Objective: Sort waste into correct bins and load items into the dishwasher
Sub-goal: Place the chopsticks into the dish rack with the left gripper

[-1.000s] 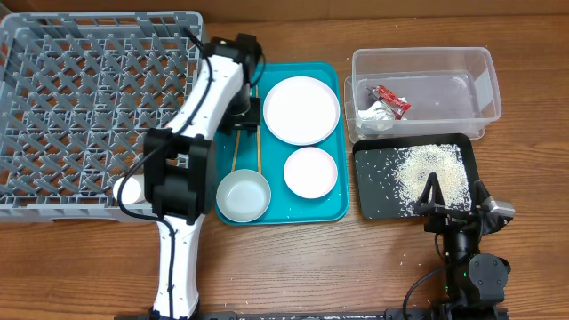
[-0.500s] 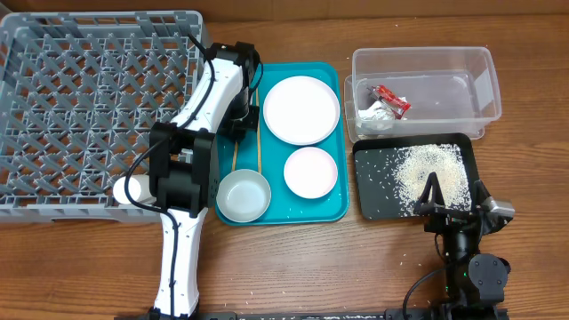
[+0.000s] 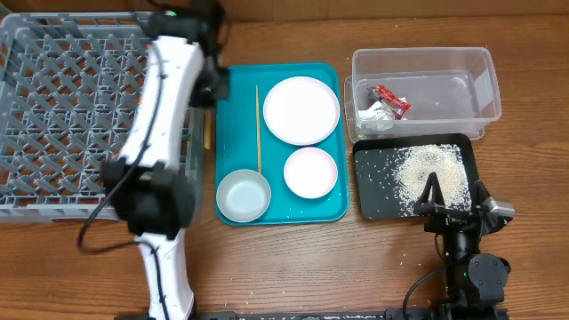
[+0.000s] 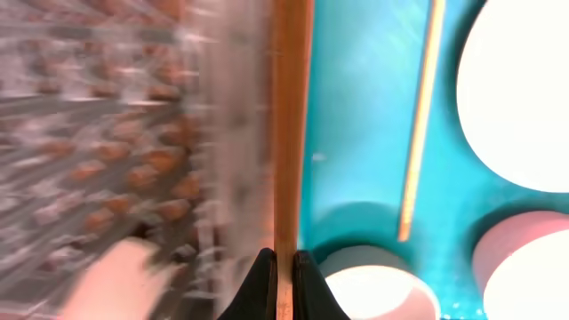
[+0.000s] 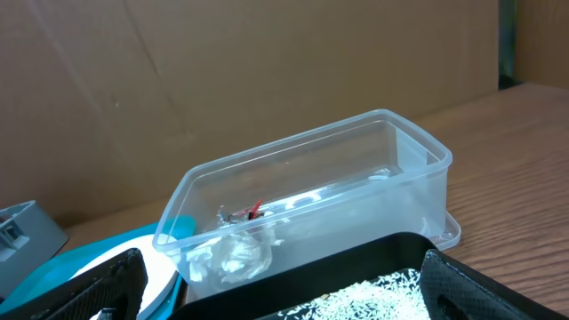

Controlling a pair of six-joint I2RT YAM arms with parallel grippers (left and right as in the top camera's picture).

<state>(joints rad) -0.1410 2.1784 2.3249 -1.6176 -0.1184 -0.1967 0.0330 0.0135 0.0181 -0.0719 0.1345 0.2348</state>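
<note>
My left gripper (image 3: 207, 93) is shut on one wooden chopstick (image 4: 289, 133), at the gap between the grey dish rack (image 3: 80, 107) and the teal tray. The second chopstick (image 3: 258, 129) lies on the teal tray beside the white-pink plate (image 3: 301, 109). The pale pink bowl (image 3: 310, 172) and the grey-blue bowl (image 3: 243, 196) also sit there. The red wrapper (image 3: 391, 98) and the paper scrap (image 3: 375, 114) lie in the clear tub (image 3: 422, 55). Rice (image 3: 431, 169) lies in the black tray (image 3: 366, 191). My right gripper (image 3: 442, 200) is open and empty at that tray's front edge. The white cup is not clearly visible.
The teal tray (image 3: 236, 116) lies between the rack and the two bins. No rice grains lie on the table in front of the black tray. My left arm reaches across the rack's right side. The left wrist view is motion-blurred.
My left gripper has lifted one chopstick off the teal tray and swung left and back toward the rack. One chopstick is left on the tray. The right arm has not moved.
</note>
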